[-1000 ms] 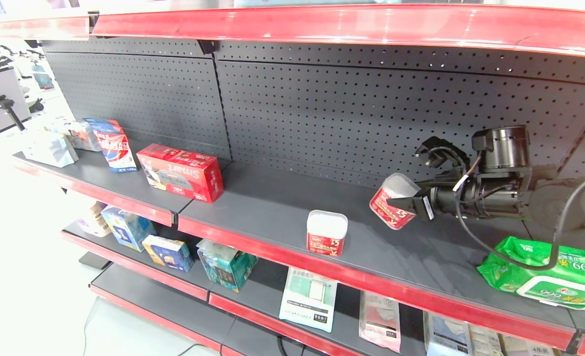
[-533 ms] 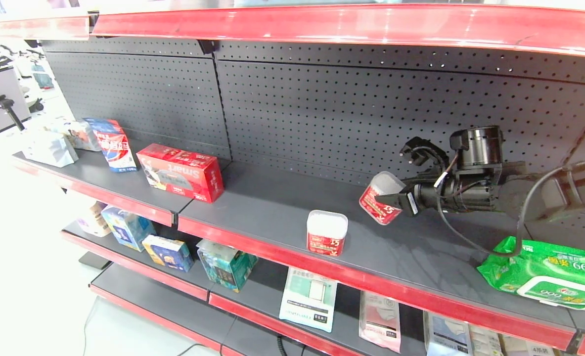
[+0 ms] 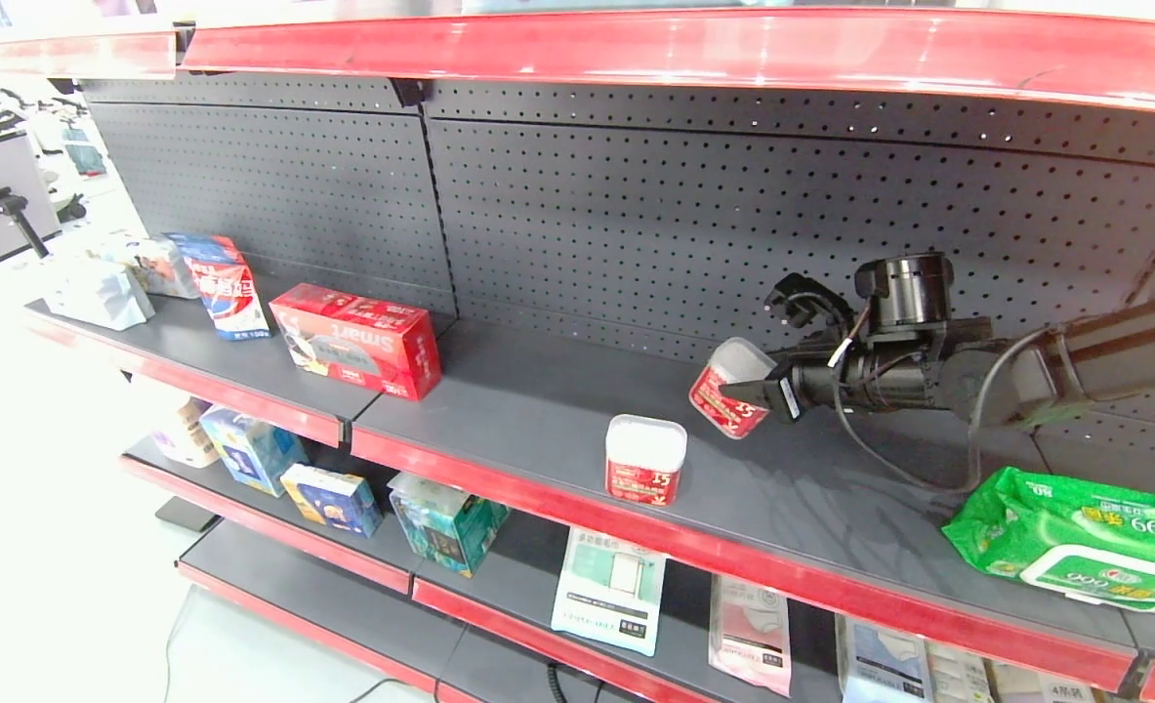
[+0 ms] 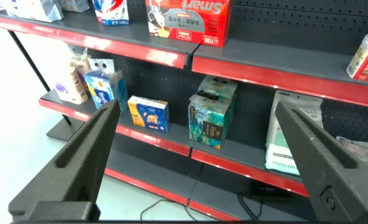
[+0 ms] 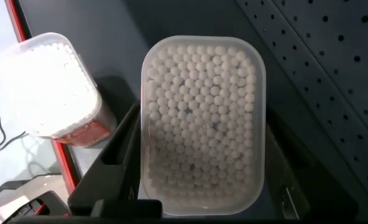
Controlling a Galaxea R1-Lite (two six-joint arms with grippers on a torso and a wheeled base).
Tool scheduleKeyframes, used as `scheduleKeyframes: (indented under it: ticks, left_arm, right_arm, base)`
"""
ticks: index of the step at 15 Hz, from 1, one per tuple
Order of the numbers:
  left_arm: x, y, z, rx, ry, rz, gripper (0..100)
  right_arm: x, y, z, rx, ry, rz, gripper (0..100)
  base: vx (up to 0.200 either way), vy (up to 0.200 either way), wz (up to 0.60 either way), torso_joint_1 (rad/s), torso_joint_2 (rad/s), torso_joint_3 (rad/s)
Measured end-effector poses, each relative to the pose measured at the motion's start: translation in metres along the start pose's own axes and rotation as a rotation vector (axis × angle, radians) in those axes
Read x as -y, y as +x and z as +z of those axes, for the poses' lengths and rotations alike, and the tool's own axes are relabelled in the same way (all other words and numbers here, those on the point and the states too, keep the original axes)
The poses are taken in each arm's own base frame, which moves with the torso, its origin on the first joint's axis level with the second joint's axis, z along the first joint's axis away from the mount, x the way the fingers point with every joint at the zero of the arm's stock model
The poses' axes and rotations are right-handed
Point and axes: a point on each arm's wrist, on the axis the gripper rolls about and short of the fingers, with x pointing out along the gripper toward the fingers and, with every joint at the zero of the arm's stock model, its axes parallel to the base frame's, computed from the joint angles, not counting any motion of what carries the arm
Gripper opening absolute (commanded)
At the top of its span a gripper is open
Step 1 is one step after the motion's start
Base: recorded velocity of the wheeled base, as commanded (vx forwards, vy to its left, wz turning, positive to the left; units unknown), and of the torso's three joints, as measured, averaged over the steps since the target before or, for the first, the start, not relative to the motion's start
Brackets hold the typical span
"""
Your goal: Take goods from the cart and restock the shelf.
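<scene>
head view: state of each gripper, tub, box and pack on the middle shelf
right gripper, shut on held tub
held tub, tilted in the gripper, lid on
second tub, upright near the front edge of the shelf, lid on
red box, lying on the shelf, closed
wipes pack, lying flat, flap shut
left gripper, open, holding nothing

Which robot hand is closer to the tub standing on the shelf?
Right. The right gripper, holding a second tub, hangs close beside the standing tub; the left gripper is farther, facing the lower shelves.
</scene>
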Motion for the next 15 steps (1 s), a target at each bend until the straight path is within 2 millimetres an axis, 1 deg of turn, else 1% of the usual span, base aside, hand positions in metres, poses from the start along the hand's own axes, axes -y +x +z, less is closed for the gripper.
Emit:
scheduleKeyframes:
  ticks: [3, 8, 15]
  left_arm:
    - [0.0, 0.0, 0.0, 0.0, 0.0, 0.0, 100]
    - [0.0, 0.0, 0.0, 0.0, 0.0, 0.0, 100]
    - [0.0, 0.0, 0.0, 0.0, 0.0, 0.0, 100]
  right_arm:
    - [-0.003, 0.007, -0.002, -0.008, -0.001, 0.014, 0]
    - [-0.008, 0.012, -0.003, -0.015, -0.002, 0.034, 0]
    - [-0.025, 0.015, -0.003, -0.031, -0.002, 0.075, 0]
  base:
    - [0.0, 0.0, 0.0, 0.0, 0.0, 0.0]
    - [0.0, 0.0, 0.0, 0.0, 0.0, 0.0]
    - [0.0, 0.0, 0.0, 0.0, 0.0, 0.0]
